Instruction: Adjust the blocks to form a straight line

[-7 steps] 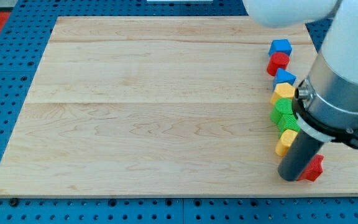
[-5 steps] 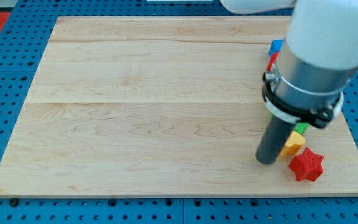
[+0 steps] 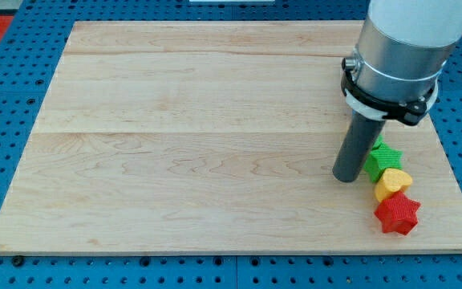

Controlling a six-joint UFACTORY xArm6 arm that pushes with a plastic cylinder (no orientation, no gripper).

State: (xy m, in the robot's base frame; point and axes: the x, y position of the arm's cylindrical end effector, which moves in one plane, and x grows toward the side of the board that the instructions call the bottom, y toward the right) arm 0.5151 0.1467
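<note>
Upright, my tip point(image 3: 346, 177) sits just left of the green block point(image 3: 381, 158).

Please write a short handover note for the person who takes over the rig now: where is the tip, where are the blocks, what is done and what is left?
My tip rests on the board, just to the view's left of the green block.
Visible blocks: the green block, a yellow block below it, a red star block lowest, running roughly down the view's right side.
The arm hides whatever lies above them, so I cannot confirm other blocks.
Done: these three sit close, almost in line.
Left: probably check the hidden part and straighten the line.
</note>
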